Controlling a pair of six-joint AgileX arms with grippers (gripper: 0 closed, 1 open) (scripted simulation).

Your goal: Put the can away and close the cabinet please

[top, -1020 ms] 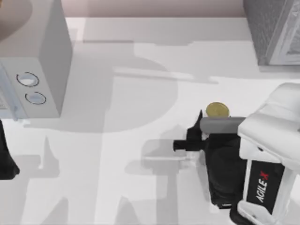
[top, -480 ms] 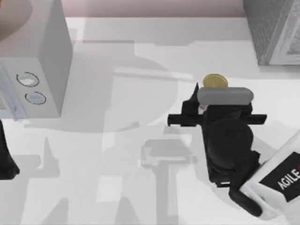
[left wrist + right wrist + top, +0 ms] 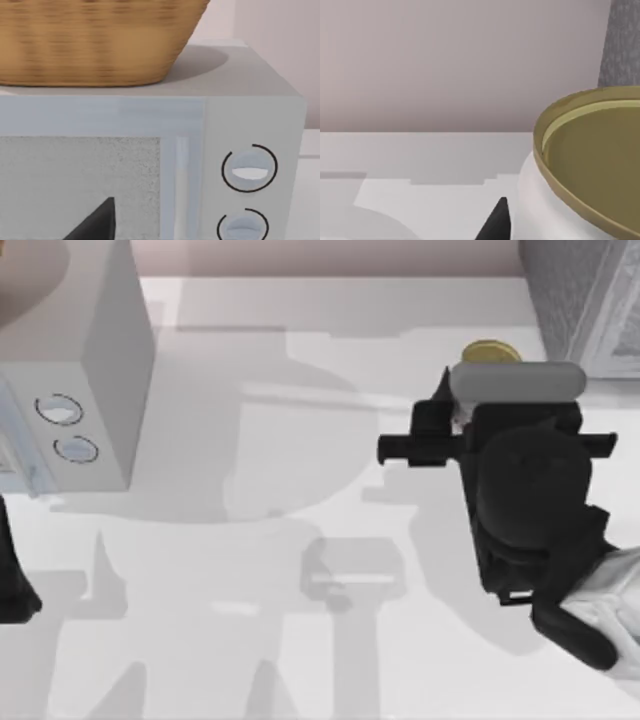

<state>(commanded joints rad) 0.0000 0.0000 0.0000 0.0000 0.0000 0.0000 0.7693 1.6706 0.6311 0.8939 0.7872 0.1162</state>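
The right arm's jaws (image 3: 470, 390) sat near the surface's (image 3: 300, 640) far right corner, holding the can (image 3: 490, 351), whose gold lid showed just beyond the wrist. In the right wrist view the can (image 3: 590, 165) sat close against the camera, one dark fingertip (image 3: 496, 222) beside its white body. The cabinet (image 3: 580, 300) stood in the far right corner, just beside the can. The left arm (image 3: 12, 580) rested at the left edge, facing a microwave (image 3: 210, 150) topped by a basket (image 3: 95, 40); whether its jaws were open, I could not tell.
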